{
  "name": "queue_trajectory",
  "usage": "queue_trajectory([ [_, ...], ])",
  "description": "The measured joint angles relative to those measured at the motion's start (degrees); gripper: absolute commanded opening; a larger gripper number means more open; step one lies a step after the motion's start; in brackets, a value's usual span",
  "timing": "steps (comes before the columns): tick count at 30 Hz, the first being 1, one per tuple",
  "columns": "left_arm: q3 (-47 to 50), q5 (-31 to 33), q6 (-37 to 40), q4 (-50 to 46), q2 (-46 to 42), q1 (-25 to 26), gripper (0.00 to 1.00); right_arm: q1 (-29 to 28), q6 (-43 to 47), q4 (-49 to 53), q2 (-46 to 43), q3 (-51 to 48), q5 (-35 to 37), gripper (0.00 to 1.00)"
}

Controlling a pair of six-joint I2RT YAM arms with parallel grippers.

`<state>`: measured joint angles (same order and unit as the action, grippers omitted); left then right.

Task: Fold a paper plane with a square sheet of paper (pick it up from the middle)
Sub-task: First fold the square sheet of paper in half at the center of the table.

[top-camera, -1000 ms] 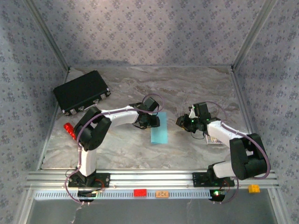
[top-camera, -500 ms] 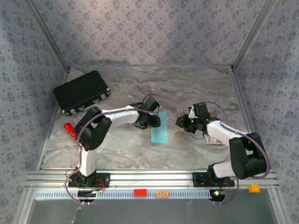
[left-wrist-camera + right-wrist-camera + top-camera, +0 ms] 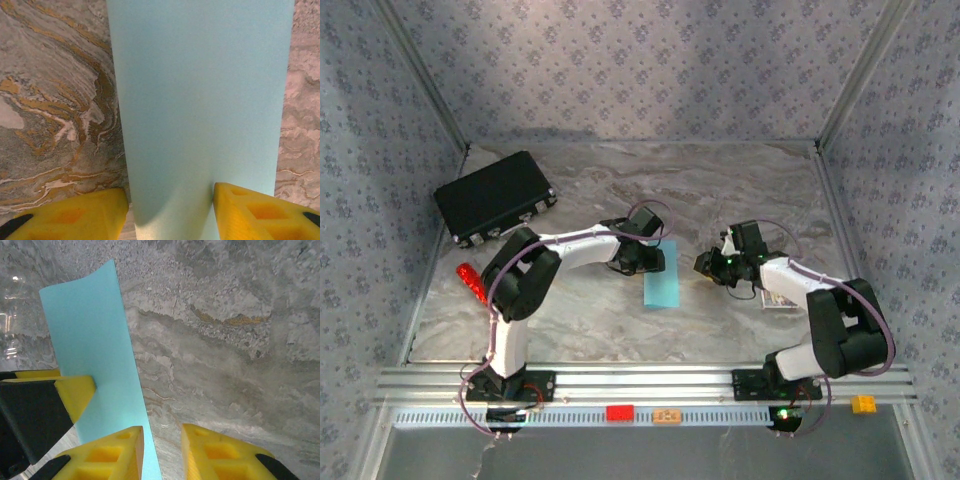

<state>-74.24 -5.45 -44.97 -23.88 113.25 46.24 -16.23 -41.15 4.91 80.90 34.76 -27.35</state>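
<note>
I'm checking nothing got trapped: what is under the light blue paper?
Marbled tabletop shows on both sides of the paper, which the left gripper straddles. What lies directly beneath the sheet is covered by it.

Soft, even light from above fills the top view, leaving only faint shadows on the marble table [image 3: 740, 190] beneath the arms [image 3: 582, 245], and fine detail is slightly smeared. In the left wrist view the square sheet of paper [image 3: 200, 100] looks grainy, with a dim shadow at its lower left, and the left gripper's fingertips [image 3: 70, 217] blur along the bottom edge. In the right wrist view white glare streaks the table's left side, and the right gripper's fingertips [image 3: 225, 455] are out of focus.
</note>
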Motion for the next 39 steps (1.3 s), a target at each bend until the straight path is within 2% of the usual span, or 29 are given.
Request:
queue_trajectory([
  [15,-1.05,0.39,1.79,-1.53,0.50,0.02,0.49,-0.44,0.00,0.00,0.15,0.11,-0.48,0.27],
  [39,-1.81,0.42,2.38,-2.27,0.92,0.17,0.53,-1.18,0.02,-0.02,0.66,0.44,-0.50,0.27],
])
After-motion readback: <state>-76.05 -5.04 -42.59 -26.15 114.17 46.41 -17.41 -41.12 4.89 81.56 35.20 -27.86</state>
